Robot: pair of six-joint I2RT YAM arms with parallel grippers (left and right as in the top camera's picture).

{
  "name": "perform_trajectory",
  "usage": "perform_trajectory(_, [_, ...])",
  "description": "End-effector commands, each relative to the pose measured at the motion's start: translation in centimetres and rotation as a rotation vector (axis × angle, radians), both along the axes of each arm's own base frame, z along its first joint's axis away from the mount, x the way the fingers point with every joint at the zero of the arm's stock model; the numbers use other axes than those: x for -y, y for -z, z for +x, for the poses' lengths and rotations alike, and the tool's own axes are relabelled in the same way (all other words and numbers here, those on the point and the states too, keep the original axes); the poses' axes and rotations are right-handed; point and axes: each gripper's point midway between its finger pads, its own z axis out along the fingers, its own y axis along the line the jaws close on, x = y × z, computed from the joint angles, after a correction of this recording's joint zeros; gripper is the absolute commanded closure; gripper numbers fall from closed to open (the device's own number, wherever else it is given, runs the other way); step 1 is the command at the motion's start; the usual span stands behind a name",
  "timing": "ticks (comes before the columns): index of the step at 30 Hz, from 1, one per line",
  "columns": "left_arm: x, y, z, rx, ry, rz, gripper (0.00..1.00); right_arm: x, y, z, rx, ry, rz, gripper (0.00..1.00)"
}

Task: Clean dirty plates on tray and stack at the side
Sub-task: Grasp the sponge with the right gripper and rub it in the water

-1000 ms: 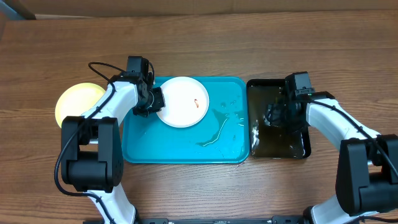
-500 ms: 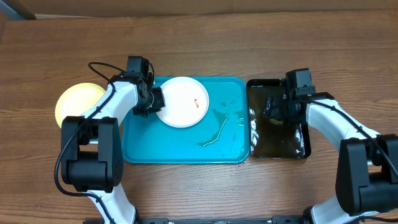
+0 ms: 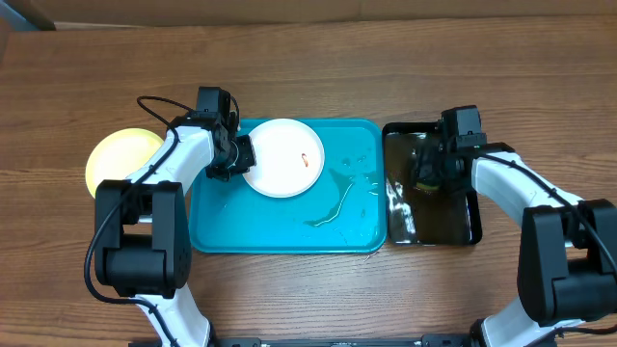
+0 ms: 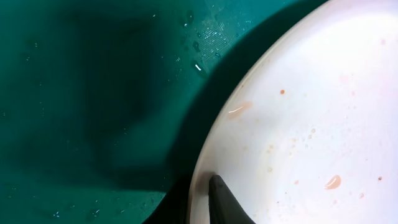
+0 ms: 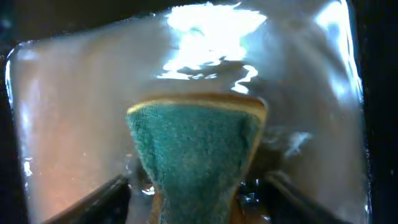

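Tightly, L gripper (image 3: 242, 155) on plate (image 3: 284, 159) rim, R gripper (image 3: 427, 174) on sponge (image 5: 196, 149)

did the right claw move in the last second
Yes. The right claw, holding the sponge, shifted slightly toward the far end of the black tray, away from the robot's base.

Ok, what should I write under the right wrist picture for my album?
The right gripper holds a green sponge over the shiny water in the black tray.
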Motion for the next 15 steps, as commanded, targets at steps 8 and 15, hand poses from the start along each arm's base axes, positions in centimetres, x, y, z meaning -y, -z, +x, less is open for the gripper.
perform_trajectory(8, [0.2, 1.4, -1.4, -0.054, 0.007, -0.007, 0.87, 0.0, -0.4, 0.0, -0.036, 0.005, -0.002, 0.66])
perform_trajectory(15, [0.2, 1.4, -1.3, -0.050, 0.007, -0.007, 0.83, 0.2, -1.7, 1.4, 0.004, 0.006, -0.004, 0.13])
